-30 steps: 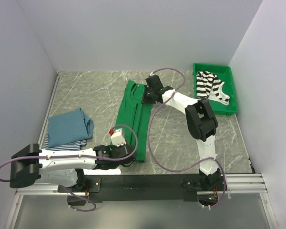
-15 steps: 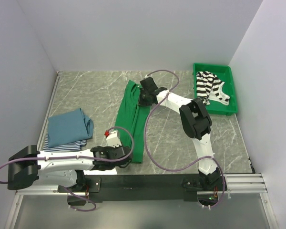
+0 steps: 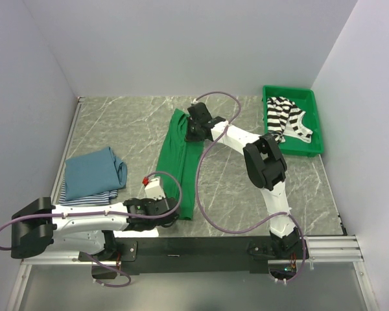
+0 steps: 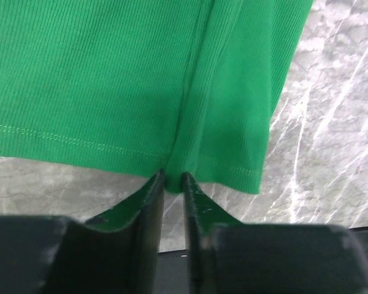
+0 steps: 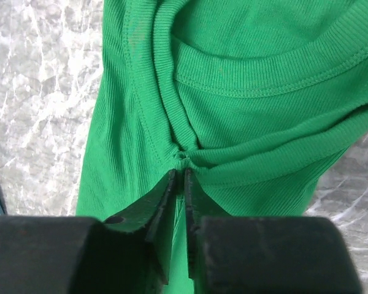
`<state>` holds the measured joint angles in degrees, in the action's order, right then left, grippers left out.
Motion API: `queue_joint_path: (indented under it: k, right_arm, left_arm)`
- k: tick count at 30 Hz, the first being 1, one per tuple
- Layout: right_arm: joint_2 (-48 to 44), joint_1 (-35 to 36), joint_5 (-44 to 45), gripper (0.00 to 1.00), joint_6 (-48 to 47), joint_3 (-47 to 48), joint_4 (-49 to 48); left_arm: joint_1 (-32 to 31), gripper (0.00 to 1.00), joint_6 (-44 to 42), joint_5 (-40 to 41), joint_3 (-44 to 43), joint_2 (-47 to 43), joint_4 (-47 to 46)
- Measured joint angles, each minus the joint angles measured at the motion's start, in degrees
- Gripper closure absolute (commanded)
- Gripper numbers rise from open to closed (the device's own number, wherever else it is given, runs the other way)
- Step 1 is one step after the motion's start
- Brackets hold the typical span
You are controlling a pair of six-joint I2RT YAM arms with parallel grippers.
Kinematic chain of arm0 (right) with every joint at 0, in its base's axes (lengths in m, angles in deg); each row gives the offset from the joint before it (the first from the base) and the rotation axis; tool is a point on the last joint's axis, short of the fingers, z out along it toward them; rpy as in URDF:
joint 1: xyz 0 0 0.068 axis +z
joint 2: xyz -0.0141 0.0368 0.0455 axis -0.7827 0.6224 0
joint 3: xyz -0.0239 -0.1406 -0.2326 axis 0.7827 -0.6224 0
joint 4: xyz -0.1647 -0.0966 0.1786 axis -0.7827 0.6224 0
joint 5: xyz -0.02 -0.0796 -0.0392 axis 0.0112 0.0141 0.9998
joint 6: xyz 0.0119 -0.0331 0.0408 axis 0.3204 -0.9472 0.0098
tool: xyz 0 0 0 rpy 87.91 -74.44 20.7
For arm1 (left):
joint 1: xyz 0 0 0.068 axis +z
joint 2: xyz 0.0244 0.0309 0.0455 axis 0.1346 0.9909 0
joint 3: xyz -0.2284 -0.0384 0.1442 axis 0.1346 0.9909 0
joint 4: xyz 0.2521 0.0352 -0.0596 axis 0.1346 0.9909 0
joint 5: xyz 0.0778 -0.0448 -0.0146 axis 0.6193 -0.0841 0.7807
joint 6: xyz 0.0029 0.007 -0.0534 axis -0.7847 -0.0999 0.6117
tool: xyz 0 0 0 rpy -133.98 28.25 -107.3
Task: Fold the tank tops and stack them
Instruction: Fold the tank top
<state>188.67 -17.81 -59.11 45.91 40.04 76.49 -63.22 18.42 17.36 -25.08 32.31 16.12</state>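
Note:
The green tank top [image 3: 181, 162] lies folded lengthwise into a long strip on the marble table. My left gripper [image 3: 173, 217] is at its near hem; in the left wrist view its jaws [image 4: 173, 176] stand a narrow gap apart, and a ridge of the green hem [image 4: 110, 92] still sits between the tips. My right gripper [image 3: 192, 131] is at the far neckline. Its jaws [image 5: 180, 171] are also slightly parted, with a pucker of the green strap [image 5: 251, 122] at their tips. The black-and-white striped tank top [image 3: 285, 116] lies in the bin.
A green plastic bin [image 3: 314, 148] stands at the back right. At the left, a folded blue top [image 3: 94, 170] rests on a blue-white striped one [image 3: 84, 194]. White walls close in the table on three sides. Purple cables loop over both arms.
Both grippers moved slightly leftward, holding the green top, already folded into a strip. Their jaws, shut tight before, have now parted slightly.

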Motion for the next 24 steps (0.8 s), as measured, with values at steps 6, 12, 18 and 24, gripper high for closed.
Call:
queue_joint_path:
  k: [6,12,18,24]
  right_arm:
    - [0.0,0.0,0.5,0.64,-1.0,0.3,-0.4]
    - [-0.1,0.0,0.5,0.6,-2.0,0.9,-0.2]
    - [-2.6,-1.9,2.1,0.62,-2.3,0.1,-0.2]
    - [-5.2,-9.7,2.8,0.56,-2.1,-0.4,-0.7]
  left_arm:
    - [0.0,0.62,-0.9,-0.3,-0.3,-1.5,2.0]
    - [0.4,0.67,-3.0,0.0,-5.1,-4.3,5.5]
    - [4.3,0.79,-8.4,-0.8,-10.8,-3.4,3.2]
    - [10.8,0.99,-14.4,-5.4,-12.6,5.2,-4.9]
